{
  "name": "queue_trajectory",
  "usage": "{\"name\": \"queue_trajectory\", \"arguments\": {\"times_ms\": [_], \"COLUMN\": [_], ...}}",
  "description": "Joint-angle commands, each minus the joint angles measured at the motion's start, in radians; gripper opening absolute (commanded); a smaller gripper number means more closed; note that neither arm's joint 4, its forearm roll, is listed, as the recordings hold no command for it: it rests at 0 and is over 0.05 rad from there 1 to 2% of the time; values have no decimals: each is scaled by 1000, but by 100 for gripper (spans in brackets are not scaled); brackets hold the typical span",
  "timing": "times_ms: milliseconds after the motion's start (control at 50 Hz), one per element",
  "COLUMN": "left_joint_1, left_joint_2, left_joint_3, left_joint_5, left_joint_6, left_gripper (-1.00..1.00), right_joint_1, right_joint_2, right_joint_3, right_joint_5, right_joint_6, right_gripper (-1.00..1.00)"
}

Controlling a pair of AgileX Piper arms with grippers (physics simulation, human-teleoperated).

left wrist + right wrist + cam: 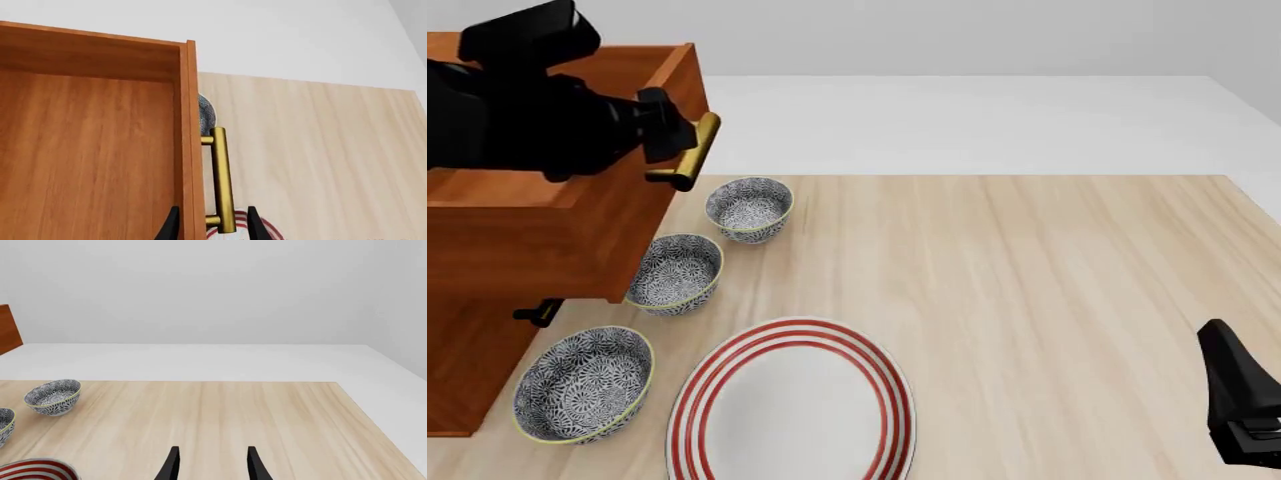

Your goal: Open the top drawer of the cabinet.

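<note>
Left hand (211,227): fingers straddle the brass handle (221,180), seemingly clamped on it.
Top drawer (627,110): out over the bowls.
Risk: handle slipping free mid-pull.
Right hand (211,465): parted, empty.

Reddish-brown cabinet (507,250); brass handle (222,182); red-striped plate (794,405); bowls (749,208) seemingly blue-patterned.

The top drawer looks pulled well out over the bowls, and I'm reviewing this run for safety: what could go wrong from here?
1. The top drawer overhangs two patterned bowls; pulled much further it might leave the cabinet and drop onto them.
2. The left end effector straddles only the end of the brass handle, with the drawer front between its fingers too, so it could slip off.
3. The striped plate lies nearby, so a falling drawer may hit it.
</note>
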Motion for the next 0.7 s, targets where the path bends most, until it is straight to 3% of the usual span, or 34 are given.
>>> {"name": "queue_trajectory", "arguments": {"times_ms": [20,700], "left_joint_1": [-95,-95], "left_joint_2": [-43,-77], "left_joint_3": [-28,-103], "left_joint_5": [-10,20], "left_joint_6": [72,76], "left_gripper": [100,100], "right_joint_1": [0,0], "right_joint_2": [0,0], "right_joint_3": [0,0], "right_joint_5": [0,0], "right_joint_6": [0,0], "right_gripper": [100,100]}}
